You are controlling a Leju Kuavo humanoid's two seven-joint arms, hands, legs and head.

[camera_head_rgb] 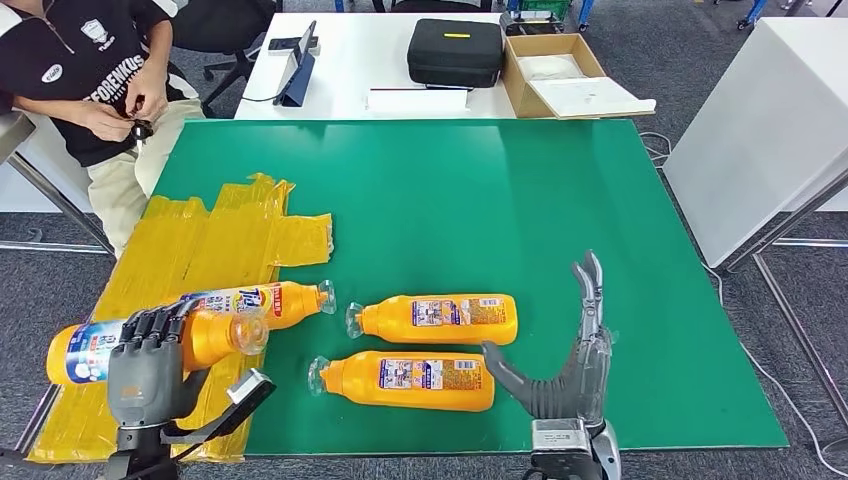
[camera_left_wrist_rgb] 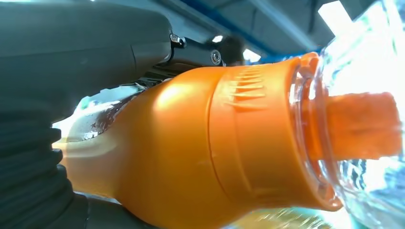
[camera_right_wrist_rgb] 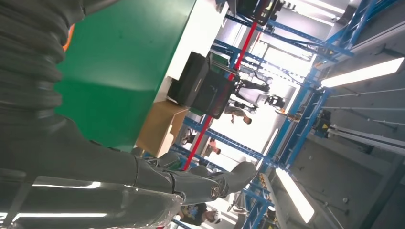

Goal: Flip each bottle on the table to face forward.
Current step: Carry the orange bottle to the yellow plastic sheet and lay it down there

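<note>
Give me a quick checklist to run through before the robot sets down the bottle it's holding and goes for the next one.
1. Left hand has a firm hold on the held bottle: ok, fingers wrap its body.
2. Held bottle's label side facing forward: cannot tell.
3. Landing spot on the yellow tape patch: ok, bare tape shows beyond the bottle on the tape.
4. Right hand free: ok, fingers spread, holding nothing.
5. Two bottles on the green mat, the far one and the near one, within reach: ok, likely; the near one lies beside the right hand.
6. Person away from the bottles: ok, hands at the table's far corner.
</note>
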